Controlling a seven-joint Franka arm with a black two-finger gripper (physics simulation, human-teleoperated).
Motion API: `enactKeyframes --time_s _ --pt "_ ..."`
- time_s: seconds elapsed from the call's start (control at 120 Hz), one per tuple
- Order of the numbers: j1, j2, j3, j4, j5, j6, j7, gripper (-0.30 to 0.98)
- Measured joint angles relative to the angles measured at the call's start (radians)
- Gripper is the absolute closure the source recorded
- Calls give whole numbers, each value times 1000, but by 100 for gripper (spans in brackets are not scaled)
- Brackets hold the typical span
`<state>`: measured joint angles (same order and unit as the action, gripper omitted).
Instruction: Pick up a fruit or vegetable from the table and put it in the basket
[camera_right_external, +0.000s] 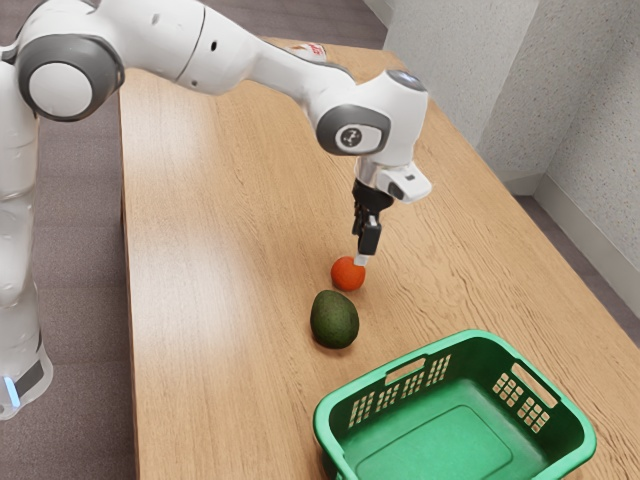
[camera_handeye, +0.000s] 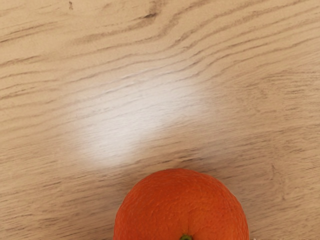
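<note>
Reaching in from the upper left of the exterior view, the arm had its gripper pointed down near the middle of the frame, at the upper right edge of the orange. Whether the jaws were released or clenched, or had hold of the orange, I could not tell. The orange sat on the counter, just below the centre of the frame, and outside the basket. The avocado, dark green and rough, lay just beneath it in the frame, also on the counter. Green, with slotted sides, the basket stood at the lower right, its near part cut off by the frame's edge. At the top of the frame, partly behind the arm, was a white packet with red marks. In the wrist view the orange was close under the hand, its green stem spot facing up, and a pale shine lay on the wood beside it.
</note>
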<state>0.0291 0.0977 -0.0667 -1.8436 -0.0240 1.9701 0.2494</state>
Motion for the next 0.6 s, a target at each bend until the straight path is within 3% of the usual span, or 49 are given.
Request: enactKeyframes --time_s 0.6 --pt "-3 0 -5 -97 1 95 87 0"
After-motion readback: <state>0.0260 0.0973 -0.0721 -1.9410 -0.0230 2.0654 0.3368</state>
